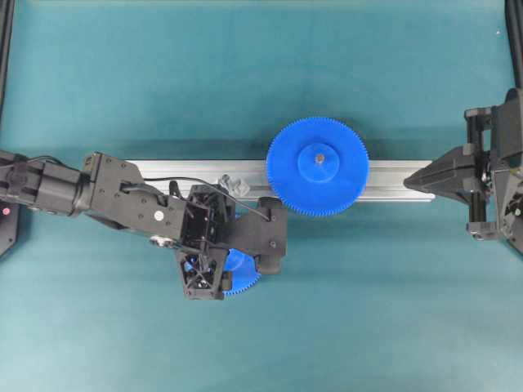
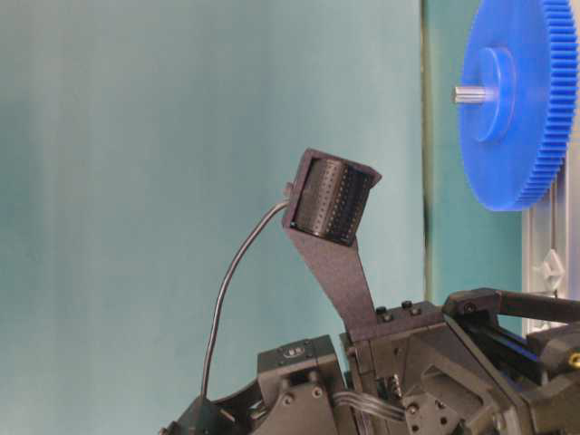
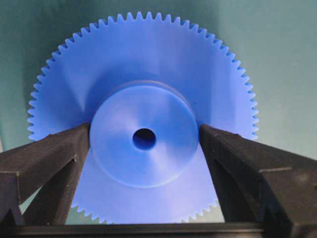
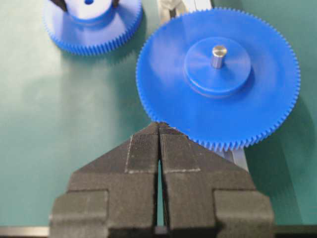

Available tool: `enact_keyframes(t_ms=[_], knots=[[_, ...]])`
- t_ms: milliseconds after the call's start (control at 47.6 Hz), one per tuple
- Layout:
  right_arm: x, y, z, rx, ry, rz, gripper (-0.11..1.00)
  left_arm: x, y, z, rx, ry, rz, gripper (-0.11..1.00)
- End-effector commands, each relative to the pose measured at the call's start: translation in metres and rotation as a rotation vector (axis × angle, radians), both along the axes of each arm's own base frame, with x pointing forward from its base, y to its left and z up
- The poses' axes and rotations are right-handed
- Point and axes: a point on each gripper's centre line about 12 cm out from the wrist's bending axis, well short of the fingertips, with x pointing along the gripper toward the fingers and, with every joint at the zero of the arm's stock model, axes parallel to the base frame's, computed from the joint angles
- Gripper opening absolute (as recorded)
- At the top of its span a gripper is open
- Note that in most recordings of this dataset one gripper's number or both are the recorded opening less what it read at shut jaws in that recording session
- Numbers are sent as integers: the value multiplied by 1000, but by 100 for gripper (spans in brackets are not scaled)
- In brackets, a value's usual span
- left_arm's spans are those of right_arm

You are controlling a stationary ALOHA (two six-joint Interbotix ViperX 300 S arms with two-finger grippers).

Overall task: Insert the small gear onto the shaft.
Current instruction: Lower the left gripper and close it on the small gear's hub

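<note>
Left gripper is standing wide, fingers flanking the small gear's hub, gear lying flat on the mat. Shaft is sitting on the rail just beyond. Right gripper is resting closed, far off.

Both the small gear and the larger gear are bright blue, the tabletop teal green, the rail silvery, the left pincer matte black.

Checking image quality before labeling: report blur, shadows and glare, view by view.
Overhead: sharp, evenly lit, soft shadow under the large gear. Table-level: arm hardware sharp, backdrop a featureless blur. Left wrist: small gear crisp, fingers soft near the frame edge. Right wrist: right gripper slightly soft, faint glare on the mat.
</note>
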Motion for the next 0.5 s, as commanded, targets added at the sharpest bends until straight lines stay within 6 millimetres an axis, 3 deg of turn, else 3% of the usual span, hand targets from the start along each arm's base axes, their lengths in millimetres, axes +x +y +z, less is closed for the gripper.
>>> enact_keyframes(t_ms=[0,483], knots=[[2,0,4,9,-13,-7,-1,2,-1,10,-5,-36,0,92],[-2,0,7,9,-31,-7,-1,3,-2,8,-5,-41,-2,92]])
